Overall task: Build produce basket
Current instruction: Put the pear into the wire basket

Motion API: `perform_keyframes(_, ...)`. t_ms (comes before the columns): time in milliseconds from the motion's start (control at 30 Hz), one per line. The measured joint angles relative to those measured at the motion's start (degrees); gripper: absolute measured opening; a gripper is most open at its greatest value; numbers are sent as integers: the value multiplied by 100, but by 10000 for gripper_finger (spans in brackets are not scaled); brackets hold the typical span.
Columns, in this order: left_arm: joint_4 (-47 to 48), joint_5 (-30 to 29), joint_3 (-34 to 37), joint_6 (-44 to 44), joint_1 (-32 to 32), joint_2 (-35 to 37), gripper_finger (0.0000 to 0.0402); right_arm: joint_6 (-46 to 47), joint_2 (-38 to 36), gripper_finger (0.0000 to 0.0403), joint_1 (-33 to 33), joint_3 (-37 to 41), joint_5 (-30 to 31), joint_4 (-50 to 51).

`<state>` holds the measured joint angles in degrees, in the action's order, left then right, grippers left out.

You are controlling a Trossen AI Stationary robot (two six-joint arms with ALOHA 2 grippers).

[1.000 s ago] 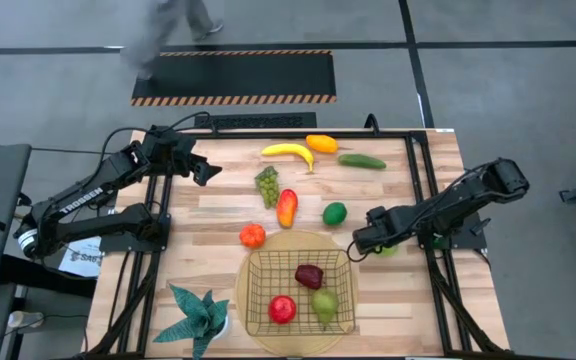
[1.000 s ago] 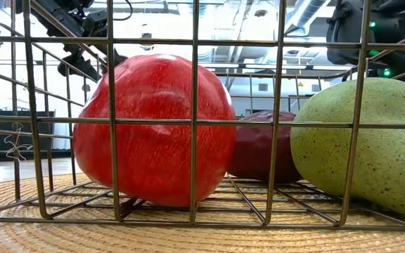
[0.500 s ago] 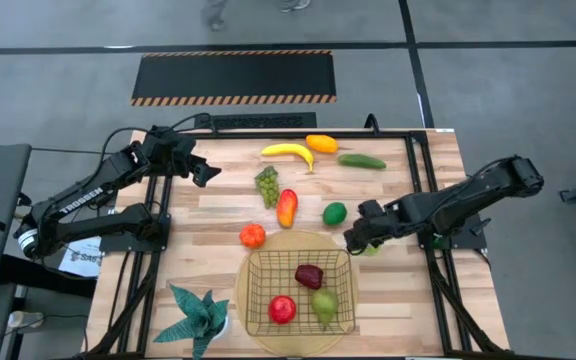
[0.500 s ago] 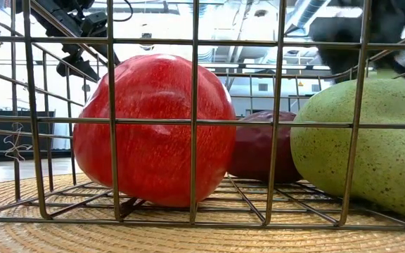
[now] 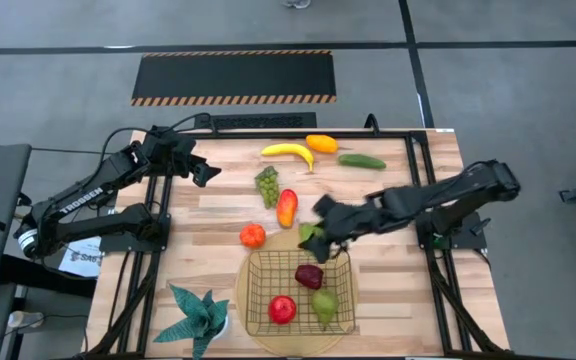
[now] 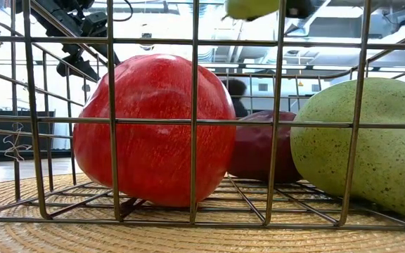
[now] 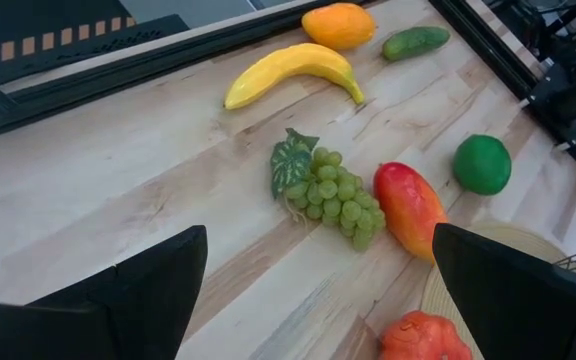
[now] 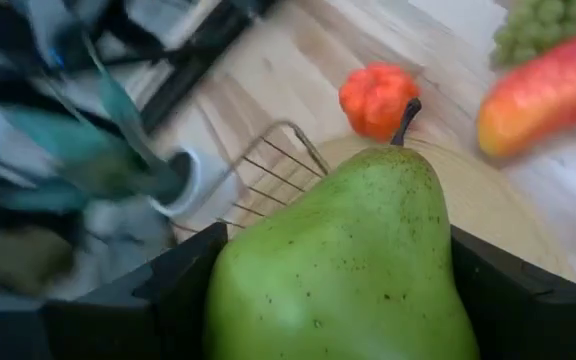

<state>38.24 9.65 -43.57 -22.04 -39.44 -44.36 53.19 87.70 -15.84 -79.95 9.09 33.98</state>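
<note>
My right gripper (image 5: pixel 316 230) reaches in from the table's right and is shut on a green pear (image 5: pixel 308 233), just past the far edge of the dark wire basket (image 5: pixel 340 262). In the low view the pear (image 6: pixel 252 7) hangs above the basket. The basket stands on a round tan mat (image 5: pixel 268 242) and holds a red apple (image 5: pixel 282 308), a dark red apple (image 5: pixel 309 275) and another green pear (image 5: pixel 324 305). The banana (image 5: pixel 288 151), cucumber (image 5: pixel 362 160), grapes (image 5: pixel 267 185), mango (image 5: pixel 286 207) and tomato (image 5: pixel 253 235) lie on the table. My left gripper (image 5: pixel 203 172) waits open at the far left. My right gripper pinches the pear's wide body (image 8: pixel 238 290) between its two fingers (image 8: pixel 158 300), one on each side. Its stem (image 8: pixel 405 120) points away from the gripper. The pear is lifted clear of the table, above the basket's far rim (image 8: pixel 278 150).
An orange-yellow fruit (image 5: pixel 321 143) lies by the cucumber at the far edge. The lime (image 7: pixel 482 163) shows only in the left wrist view; the right arm covers it from above. A teal leafy plant (image 5: pixel 196 315) stands left of the basket. Dark rails (image 5: pixel 423 190) run along both table sides.
My right gripper has travelled from the table's right side toward its left, to the basket's far edge, carrying the green pear. In the low view the pear has come into sight above the basket. The left arm has kept still.
</note>
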Motion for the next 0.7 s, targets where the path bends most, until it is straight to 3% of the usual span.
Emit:
perform_keyframes(367, 9, 0, 0, -4, -2, -2, 374, -2939, 2342, 325, -34, -1483, -322, -38)
perform_keyframes(567, 27, -2, 0, -76, -2, -2, 374, -4244, 2891, 326, -198, -1832, -306, -100)
perform_keyframes(700, 50, 0, 0, -100, -2, -2, 374, -4557, 2957, 326, -212, -1862, -304, -69)
